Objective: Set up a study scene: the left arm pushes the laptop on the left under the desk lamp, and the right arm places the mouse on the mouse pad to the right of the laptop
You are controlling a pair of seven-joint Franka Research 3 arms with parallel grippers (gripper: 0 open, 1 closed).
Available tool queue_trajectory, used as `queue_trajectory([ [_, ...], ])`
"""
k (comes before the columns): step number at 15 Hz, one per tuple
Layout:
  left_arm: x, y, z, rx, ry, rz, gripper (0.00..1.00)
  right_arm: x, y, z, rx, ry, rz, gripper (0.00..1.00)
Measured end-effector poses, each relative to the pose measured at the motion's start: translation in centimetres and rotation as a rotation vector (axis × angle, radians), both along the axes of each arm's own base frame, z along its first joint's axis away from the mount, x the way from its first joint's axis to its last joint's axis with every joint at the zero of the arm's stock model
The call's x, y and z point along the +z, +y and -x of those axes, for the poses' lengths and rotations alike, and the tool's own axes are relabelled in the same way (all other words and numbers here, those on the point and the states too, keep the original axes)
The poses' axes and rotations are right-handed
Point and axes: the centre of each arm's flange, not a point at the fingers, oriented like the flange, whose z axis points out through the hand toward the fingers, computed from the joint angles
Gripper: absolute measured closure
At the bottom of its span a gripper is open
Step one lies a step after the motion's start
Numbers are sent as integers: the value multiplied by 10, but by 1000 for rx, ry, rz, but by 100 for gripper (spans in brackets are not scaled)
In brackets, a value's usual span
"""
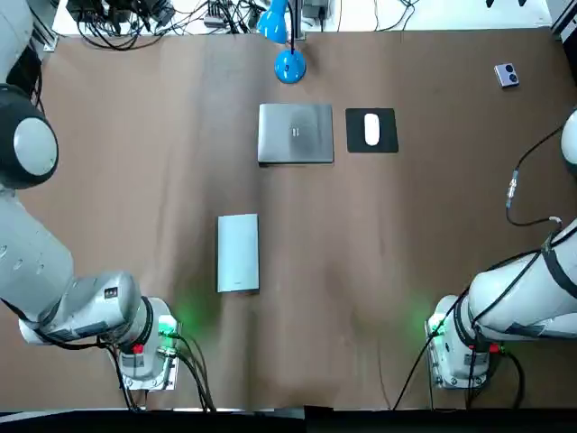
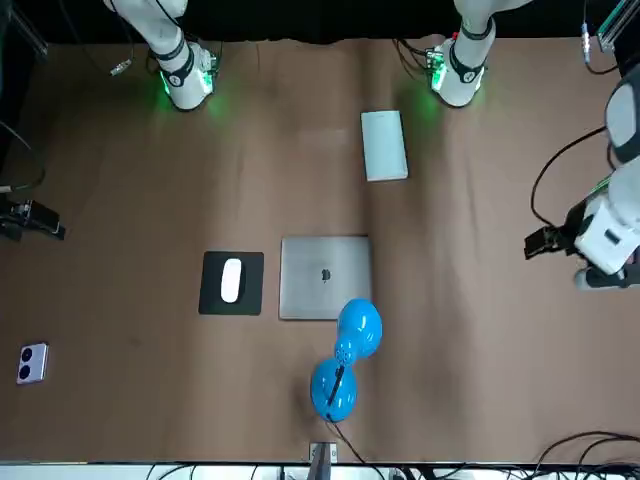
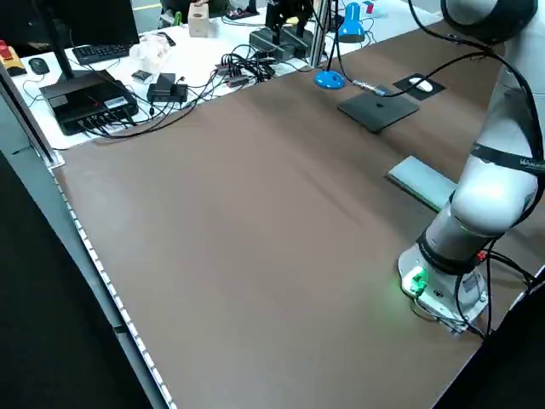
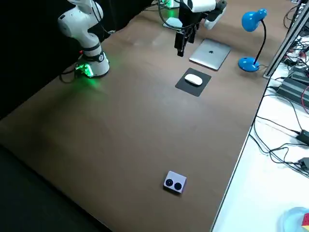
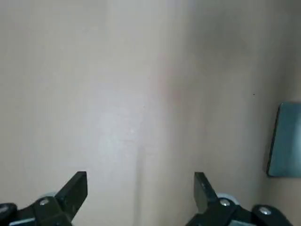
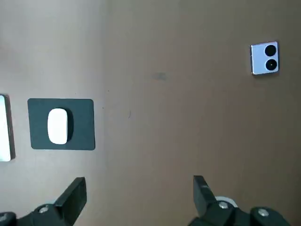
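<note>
While my left gripper and right gripper gape empty, well off the laptop — the mouse sits on the mouse pad beside it.

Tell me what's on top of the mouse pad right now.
A white mouse lies on the middle of the black mouse pad, with bare pad showing all around it. Nothing else is on it. The patch of pad beneath the mouse is covered.

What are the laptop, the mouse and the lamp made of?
Laptop: likely metal, a matte silver-grey lid with a soft sheen.
Mouse: probably smooth white plastic, slightly glossy.
Lamp: shiny blue, with bright highlights; painted metal or plastic, can't tell.
</note>
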Motion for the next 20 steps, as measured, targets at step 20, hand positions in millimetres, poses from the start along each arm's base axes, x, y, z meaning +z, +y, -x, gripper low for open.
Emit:
queue_trajectory([
  [20,151,5,96,-77,-61,-20,0,0,-1,0,-1,-2,0,0],
])
